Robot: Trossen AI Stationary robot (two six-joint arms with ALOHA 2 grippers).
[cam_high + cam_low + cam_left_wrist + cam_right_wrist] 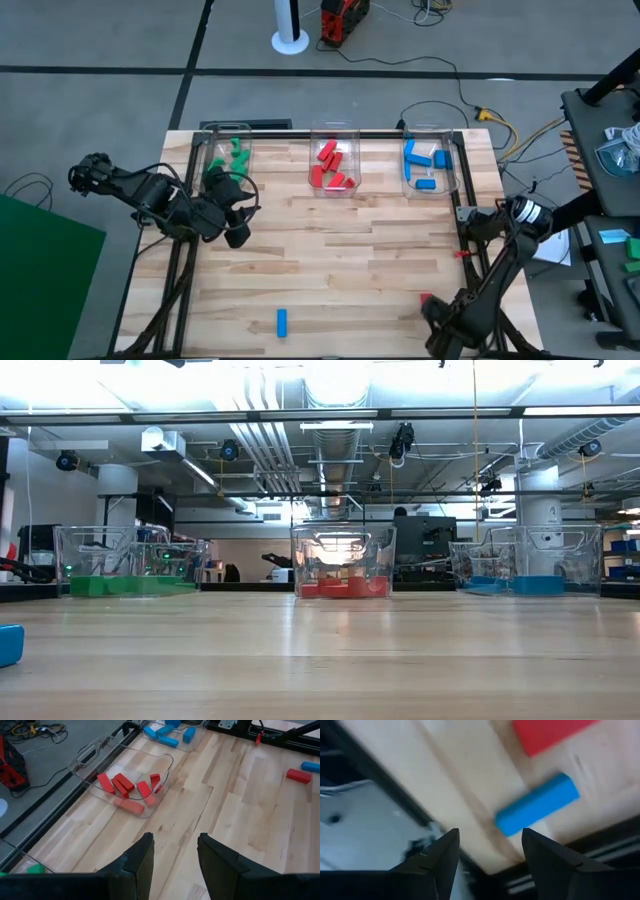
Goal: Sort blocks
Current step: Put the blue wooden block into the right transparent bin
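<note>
High view looks straight down on the pale wooden plank table [330, 260], the largest thing here, with no brand, label or writing legible anywhere. Two dark arms come next: the left arm reaches in over the table's left edge, its left gripper [232, 213] hovering just in front of the leftmost bin, fingers set a narrow gap apart and holding nothing, as the left wrist view shows [175, 855]. The right arm stands at the table's front right corner; its right gripper [490, 852] is parted with nothing between the fingers, poised above a loose blue rectangular block [536, 804] lying close to the table's edge, with a loose red rectangular block [547, 732] just beyond it. Three clear plastic bins stand in a row along the far edge: the left clear bin [213, 150] holds green blocks [236, 152], too bunched to count; the middle clear bin [334, 135] holds about six red blocks [328, 153]; the right clear bin [430, 133] holds about four blue blocks [412, 155]. Smallest are the loose pieces: in the high view one lone blue block [282, 321] lies near the front edge, left of centre, and a red block [425, 298] shows beside the right arm near the front right corner.
</note>
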